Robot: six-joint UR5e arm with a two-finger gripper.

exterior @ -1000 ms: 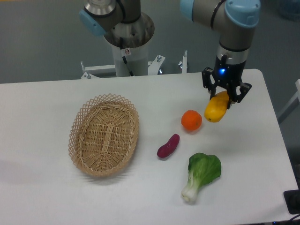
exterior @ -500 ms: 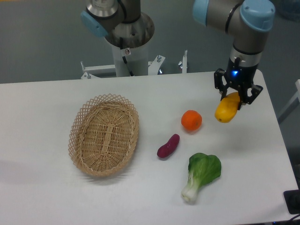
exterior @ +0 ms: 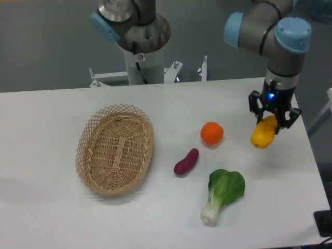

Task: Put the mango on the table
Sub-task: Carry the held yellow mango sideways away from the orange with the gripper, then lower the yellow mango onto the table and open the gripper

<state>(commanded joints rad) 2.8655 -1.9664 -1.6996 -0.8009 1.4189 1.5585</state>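
I saw the gripper [exterior: 273, 115] pinching the mango [exterior: 263, 134], long axis tilted, lower end toward the orange [exterior: 211, 133]. Basket [exterior: 115, 149] held nothing visible.

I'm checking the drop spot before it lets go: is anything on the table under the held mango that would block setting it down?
Nothing visible blocks it. The gripper holds the mango above bare table near the right edge. The orange and bok choy lie well off to the side.
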